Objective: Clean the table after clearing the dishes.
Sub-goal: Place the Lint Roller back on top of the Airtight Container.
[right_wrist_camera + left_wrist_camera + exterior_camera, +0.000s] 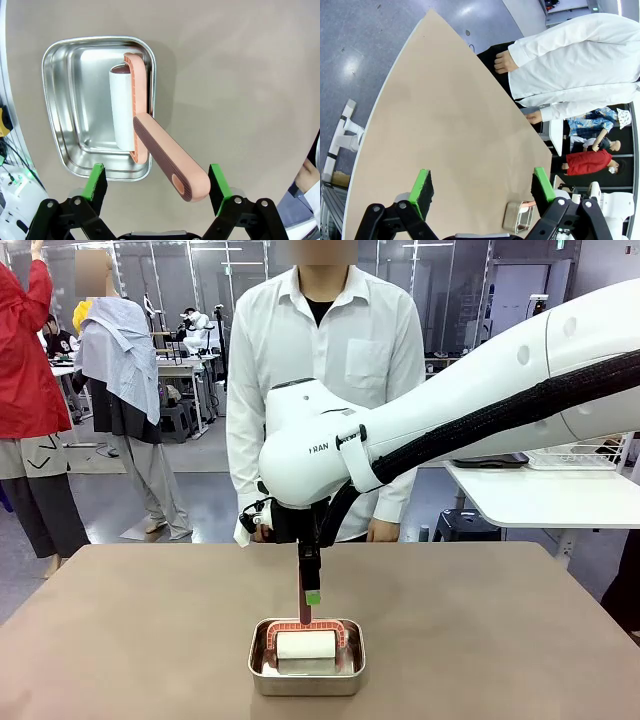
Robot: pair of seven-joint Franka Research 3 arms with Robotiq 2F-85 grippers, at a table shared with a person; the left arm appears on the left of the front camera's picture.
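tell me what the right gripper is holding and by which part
Nothing: the right gripper is open above the lint roller's handle, which sticks up between its fingers.

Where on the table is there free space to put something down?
The table is bare left and right of the steel pan, and between the pan and the person's hands. It is crowded at the pan, where the lint roller lies under the open right gripper.

Steel pan (306, 672) holding a white lint roller (121, 107) with pink handle (167, 162), person in white shirt (322, 350), white side table (545, 498)
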